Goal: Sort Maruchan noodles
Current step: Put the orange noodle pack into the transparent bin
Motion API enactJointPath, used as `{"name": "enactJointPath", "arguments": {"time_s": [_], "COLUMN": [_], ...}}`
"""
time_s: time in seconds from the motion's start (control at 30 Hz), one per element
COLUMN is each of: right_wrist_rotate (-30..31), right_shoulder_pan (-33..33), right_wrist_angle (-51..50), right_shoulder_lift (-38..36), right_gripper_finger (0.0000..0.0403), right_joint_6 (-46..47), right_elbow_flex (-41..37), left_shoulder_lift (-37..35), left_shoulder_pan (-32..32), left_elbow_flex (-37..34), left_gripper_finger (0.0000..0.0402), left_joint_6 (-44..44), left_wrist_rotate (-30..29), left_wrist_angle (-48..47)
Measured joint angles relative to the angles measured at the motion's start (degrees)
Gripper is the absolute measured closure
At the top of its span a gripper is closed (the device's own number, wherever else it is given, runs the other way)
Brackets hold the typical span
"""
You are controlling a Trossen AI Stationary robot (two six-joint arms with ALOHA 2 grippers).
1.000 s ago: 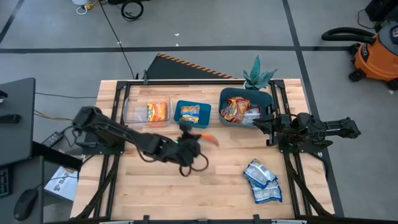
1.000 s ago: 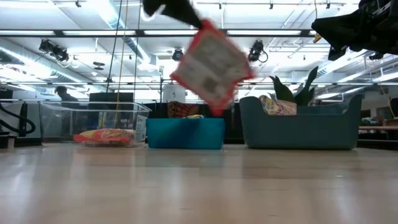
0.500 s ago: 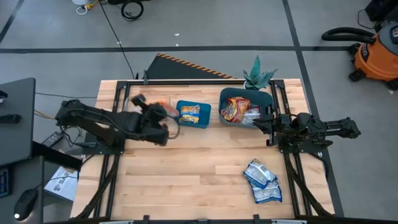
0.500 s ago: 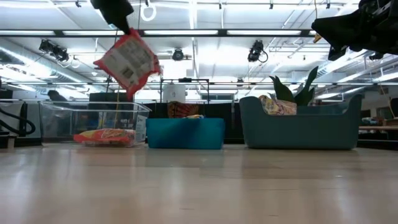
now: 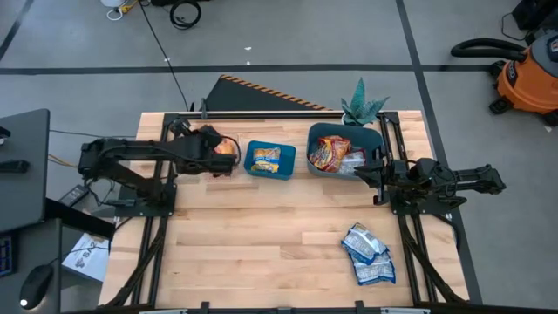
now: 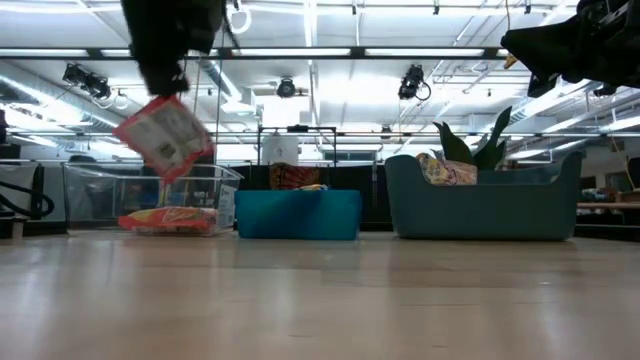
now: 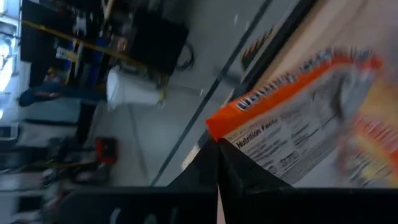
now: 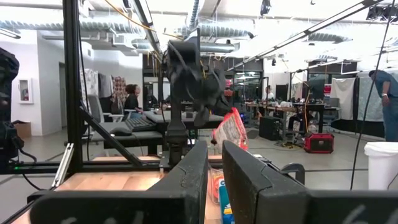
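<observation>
1. The left gripper [image 5: 212, 146] is closed on a red noodle packet [image 6: 163, 138], pinching it by its upper edge so the packet hangs below the fingers, tilted with one corner lowest.
2. The relation that counts: the clear bin [image 6: 150, 200] lies directly beneath the gripper. In the low view the packet's bottom corner hangs just above the bin's rim, apart from the orange packet [image 6: 168, 217] already lying inside.
3. Judged from this, letting go should drop the packet straight down into that bin, though its tilt could make it catch the rim.
4. The right gripper [image 5: 377, 174] waits well off to the side, near the grey bin [image 5: 319, 133], fingers slightly parted and holding nothing; the left arm is clearly the nearer one.
</observation>
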Motion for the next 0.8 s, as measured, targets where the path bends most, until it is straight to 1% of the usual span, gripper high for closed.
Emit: {"name": "enactJointPath", "arguments": {"time_s": [0.13, 0.23, 0.3, 0.37, 0.43, 0.57, 0.6, 0.67, 0.73, 0.8], "right_wrist_rotate": [0.0, 0.0, 0.0, 0.0, -0.01, 0.0, 0.0, 0.0, 0.0, 0.0], "right_shoulder_pan": [-0.01, -0.02, -0.02, 0.0, -0.02, -0.02, -0.02, -0.02, -0.02, -0.01], "right_wrist_angle": [0.01, 0.0, 0.0, 0.02, 0.01, 0.01, 0.0, 0.0, 0.01, 0.0], "right_shoulder_lift": [0.0, 0.0, 0.0, 0.0, 0.0, 0.0, 0.0, 0.0, 0.0, 0.0], "right_gripper_finger": [0.0348, 0.0348, 0.0348, 0.0348, 0.0348, 0.0348, 0.0348, 0.0348, 0.0348, 0.0348], "right_joint_6": [-0.01, -0.02, -0.01, -0.02, -0.01, -0.02, -0.02, -0.01, -0.02, 0.0], "right_elbow_flex": [0.0, 0.0, 0.0, 0.0, 0.01, 0.01, 0.02, 0.0, 0.02, 0.0], "left_shoulder_lift": [0.02, 0.02, 0.02, 0.02, 0.02, 0.06, 0.07, 0.07, 0.07, 0.07], "left_shoulder_pan": [4.14, 6.68, 7.6, 7.5, 7.04, 6.24, 5.9, 5.04, 4.12, 3.55], "left_elbow_flex": [-6.68, -10.55, -12.26, -13.48, -14.55, -15.91, -15.97, -15.8, -15.35, -14.75], "left_gripper_finger": [0.0401, 0.0401, 0.04, 0.0398, 0.0397, 0.0393, 0.0389, 0.0376, 0.0359, 0.0341], "left_joint_6": [2.57, 2.62, 1.62, 1.29, 2.21, 5.94, 5.96, 5.71, 5.67, 5.41], "left_wrist_rotate": [0.07, -0.08, -0.03, 1.31, 5.47, 19.98, 22.12, 24.19, 25.71, 29.16], "left_wrist_angle": [-0.01, 0.1, 0.28, 1.39, 4.53, 13.03, 14.8, 17.19, 18.86, 20.96]}}
